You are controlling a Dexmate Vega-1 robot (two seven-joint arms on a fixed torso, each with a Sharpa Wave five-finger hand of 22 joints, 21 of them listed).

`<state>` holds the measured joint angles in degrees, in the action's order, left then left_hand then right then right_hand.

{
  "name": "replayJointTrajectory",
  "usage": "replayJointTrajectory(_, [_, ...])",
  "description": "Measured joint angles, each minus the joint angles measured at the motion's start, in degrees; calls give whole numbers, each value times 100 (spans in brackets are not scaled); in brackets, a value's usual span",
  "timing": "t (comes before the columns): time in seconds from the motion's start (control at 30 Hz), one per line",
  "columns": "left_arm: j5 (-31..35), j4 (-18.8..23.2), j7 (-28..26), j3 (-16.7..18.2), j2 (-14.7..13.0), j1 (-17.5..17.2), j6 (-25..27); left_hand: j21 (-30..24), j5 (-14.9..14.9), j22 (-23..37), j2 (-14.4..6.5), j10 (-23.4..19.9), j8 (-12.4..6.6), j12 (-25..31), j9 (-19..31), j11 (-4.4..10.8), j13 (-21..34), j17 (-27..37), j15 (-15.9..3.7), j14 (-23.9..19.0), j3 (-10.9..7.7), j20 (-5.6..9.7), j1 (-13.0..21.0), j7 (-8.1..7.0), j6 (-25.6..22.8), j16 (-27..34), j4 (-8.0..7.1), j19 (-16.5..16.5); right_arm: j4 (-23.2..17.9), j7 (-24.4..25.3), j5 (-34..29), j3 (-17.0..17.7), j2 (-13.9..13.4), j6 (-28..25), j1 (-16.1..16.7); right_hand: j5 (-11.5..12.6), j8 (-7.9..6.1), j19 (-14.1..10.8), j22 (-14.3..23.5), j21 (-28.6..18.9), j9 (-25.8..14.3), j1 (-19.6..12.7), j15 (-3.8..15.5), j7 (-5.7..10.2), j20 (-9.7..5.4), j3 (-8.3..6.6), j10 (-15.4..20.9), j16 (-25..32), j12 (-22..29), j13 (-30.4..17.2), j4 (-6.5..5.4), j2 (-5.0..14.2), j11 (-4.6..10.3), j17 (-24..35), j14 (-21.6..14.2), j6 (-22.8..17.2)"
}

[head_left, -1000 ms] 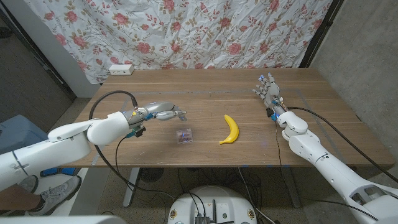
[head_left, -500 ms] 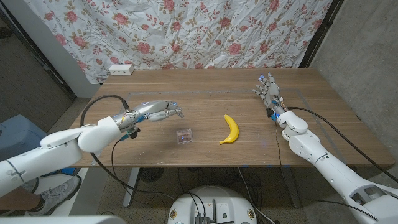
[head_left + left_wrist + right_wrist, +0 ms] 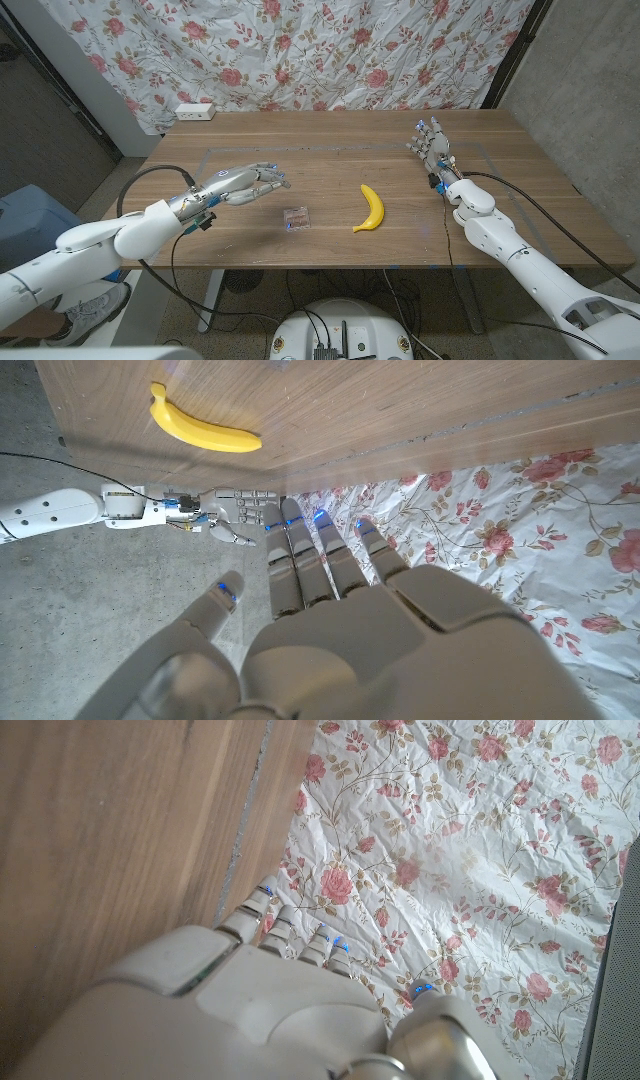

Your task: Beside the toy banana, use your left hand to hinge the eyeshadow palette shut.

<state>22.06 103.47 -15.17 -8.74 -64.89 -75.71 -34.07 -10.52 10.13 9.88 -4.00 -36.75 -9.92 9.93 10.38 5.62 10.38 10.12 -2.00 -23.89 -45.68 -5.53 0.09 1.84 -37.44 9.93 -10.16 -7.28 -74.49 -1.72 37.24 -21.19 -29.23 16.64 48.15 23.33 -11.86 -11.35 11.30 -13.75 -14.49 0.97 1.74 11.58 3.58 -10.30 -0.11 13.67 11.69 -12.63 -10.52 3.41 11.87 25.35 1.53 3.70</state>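
Eyeshadow palette (image 3: 295, 218) near front table edge (image 3: 300, 266), beside toy banana (image 3: 371, 208); left robot hand (image 3: 243, 183) spread, apart from it.

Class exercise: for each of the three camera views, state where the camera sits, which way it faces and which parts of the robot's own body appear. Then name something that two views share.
Head view: fixed on the robot's head, looking down over the table; both arms, left hand and right hand show.
Left wrist view: on the left wrist, looking along the palm of the left hand toward the right hand.
Right wrist view: on the right wrist, looking along the right hand toward the floral cloth.
Shared: the toy banana appears in head and left wrist views.
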Motion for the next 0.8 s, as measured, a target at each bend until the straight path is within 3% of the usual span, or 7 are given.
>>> replayJointTrajectory(0.3, [477, -401, -313, 106, 226, -31, -490, 0, 0, 0, 1, 627, 0, 0, -27, 71, -27, 0, -13, 474, 76, 128, -1, -207, 498, 0, -28, 190, 1, 0, 0, 0, 0, 0, 0, 0, 0, 0, 0, 0, 0, 0, 0, 0, 0, 0, 0, 0, 0, 0, 0, 0, 0, 0, 0, 0])
replayJointTrajectory(0.6, [716, -638, -435, 110, 308, -25, -810, 0, 27, 14, 15, 1539, 40, 0, -26, 118, -28, 16, -21, 1273, 430, 276, -61, -389, 1358, 0, -112, 611, 1, 0, 0, 0, 0, 0, 0, 0, 0, 0, 0, 0, 0, 0, 0, 0, 0, 0, 0, 0, 0, 0, 0, 0, 0, 0, 0, 0])
replayJointTrajectory(0.8, [767, -947, -404, -3, 342, 89, -1029, 33, 49, 14, 17, 2293, 40, 0, -26, 215, -49, 15, -14, 2019, 703, 334, -63, -614, 2116, 0, -133, 1133, 1, 0, 0, -1, 0, 0, 0, 0, 0, 0, 0, 0, 0, 0, 0, 0, 0, 0, 0, 0, 0, 0, 0, 0, 0, 0, 0, 0])
